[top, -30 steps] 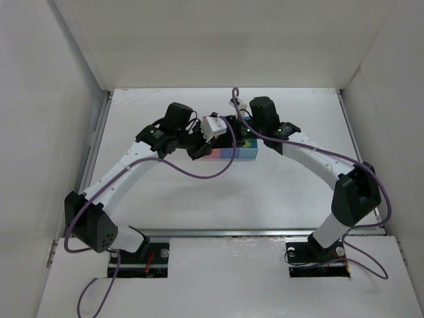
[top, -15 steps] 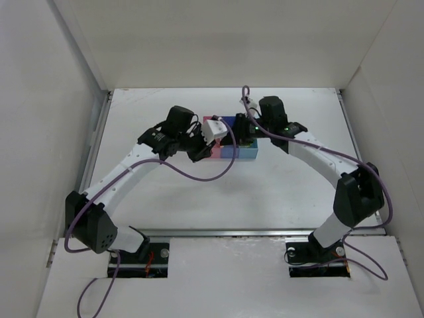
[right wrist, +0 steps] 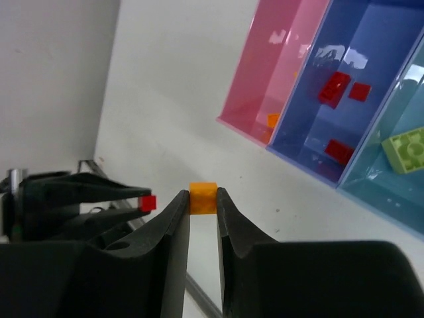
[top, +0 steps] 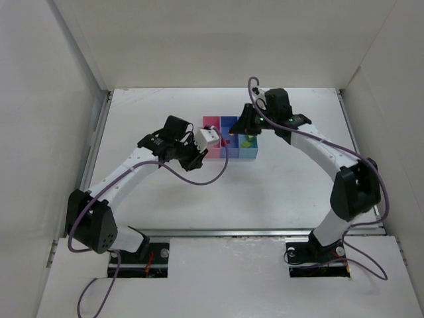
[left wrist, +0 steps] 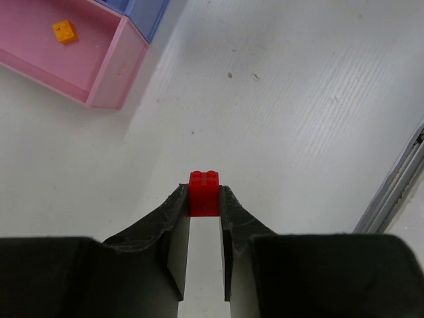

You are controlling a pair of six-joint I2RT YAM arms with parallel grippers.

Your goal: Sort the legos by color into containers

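Now parted, the two arms still crowd around the tray (top: 228, 154). Within the last second the left arm has drawn back toward the near left and the right wrist has swung up toward the far right, so the three joined compartments, hidden under the wrists a moment ago, lie partly uncovered in the overhead view. The left gripper (left wrist: 204, 199) is clamped on a red brick (left wrist: 204, 187), held over bare table (left wrist: 298, 99) near the corner of the pink bin (left wrist: 109, 66) but not above it. One orange piece (left wrist: 63, 31) already lies in that bin. The right gripper (right wrist: 203, 202) is closed on a small orange brick (right wrist: 203, 195), raised clear of the tray; which compartment lies beneath it cannot be told from its own camera. That view also shows the sorting so far: red bricks (right wrist: 334, 87) in the blue bin (right wrist: 377, 66) and a yellow-green brick (right wrist: 409, 150) in the cyan bin (right wrist: 391, 185). Judged from this layout, red belongs in blue and orange in pink, so both carried pieces remain undelivered. The retreat probably makes room for one arm to drop its piece at a time — the red must pass over the pink bin to reach the blue one, and the orange must reach the pink one from the cyan side, so the two paths cross.
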